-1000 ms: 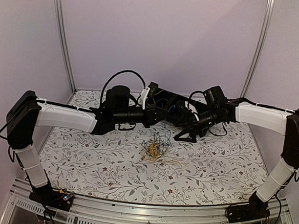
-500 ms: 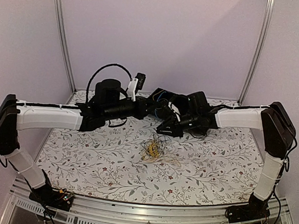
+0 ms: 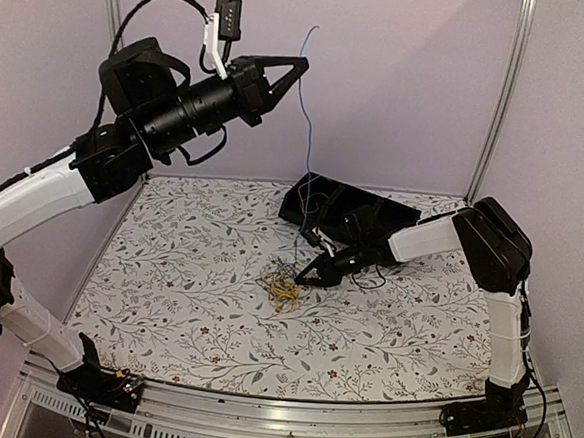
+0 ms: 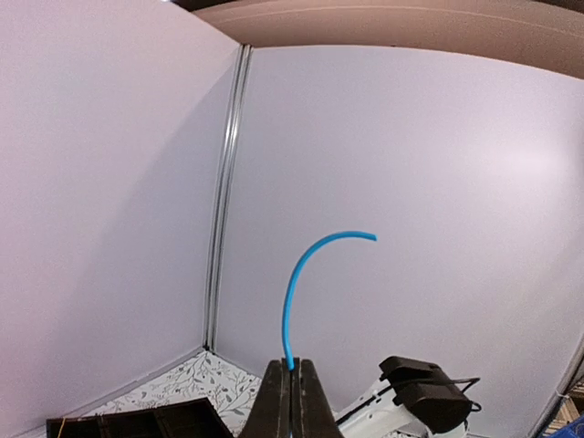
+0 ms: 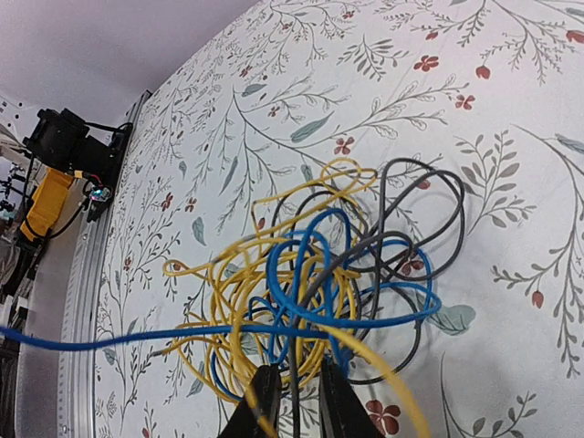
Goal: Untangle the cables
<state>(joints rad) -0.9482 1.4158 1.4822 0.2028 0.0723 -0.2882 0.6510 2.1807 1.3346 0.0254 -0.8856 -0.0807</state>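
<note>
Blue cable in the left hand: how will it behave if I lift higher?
The blue cable looks springy: its free end arcs above the left hand without drooping. It seems looped through the tangle, so lifting may drag that probably light bundle along.

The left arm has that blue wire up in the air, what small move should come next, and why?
Probably raise the left gripper a little higher. It is shut on the thin blue wire, which runs down toward the tangle of yellow, blue and black wires, where the right gripper sits with strands between its fingers.
</note>
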